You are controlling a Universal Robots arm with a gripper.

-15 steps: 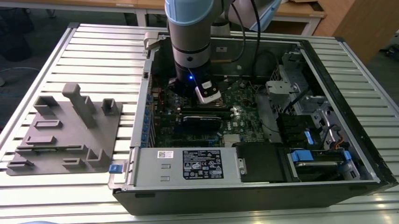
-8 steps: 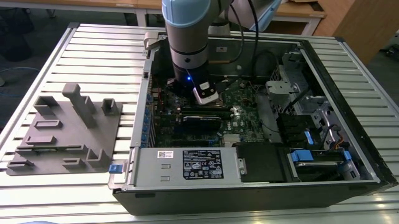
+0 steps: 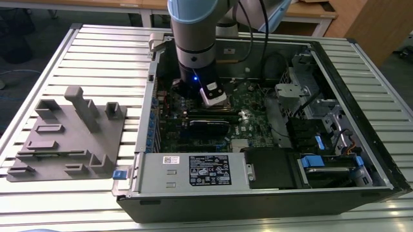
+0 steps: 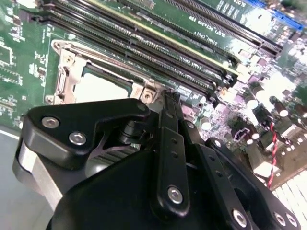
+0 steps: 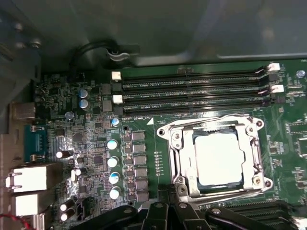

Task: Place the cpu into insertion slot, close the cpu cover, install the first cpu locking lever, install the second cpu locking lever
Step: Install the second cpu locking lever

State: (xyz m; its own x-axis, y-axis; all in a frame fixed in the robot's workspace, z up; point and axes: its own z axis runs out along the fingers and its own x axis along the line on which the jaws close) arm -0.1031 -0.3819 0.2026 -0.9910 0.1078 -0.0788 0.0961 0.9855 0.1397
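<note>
The pale, silver-topped cpu (image 5: 216,155) sits inside the silvery cpu cover (image 5: 253,158); the end effector (image 5: 168,191) looks closed, empty, at its corner.

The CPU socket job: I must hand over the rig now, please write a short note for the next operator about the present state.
Gripper: empty as far as can be seen, at the edge of the insertion slot inside the open computer case; it is shut.
The cpu: seated in the slot, silver top showing.
The cpu cover: appears closed, its frame lying flat around the chip in both wrist views.
Done: chip placed; cover seems down.
Left: the two locking levers; their state is not clear here, so check them before continuing.
</note>
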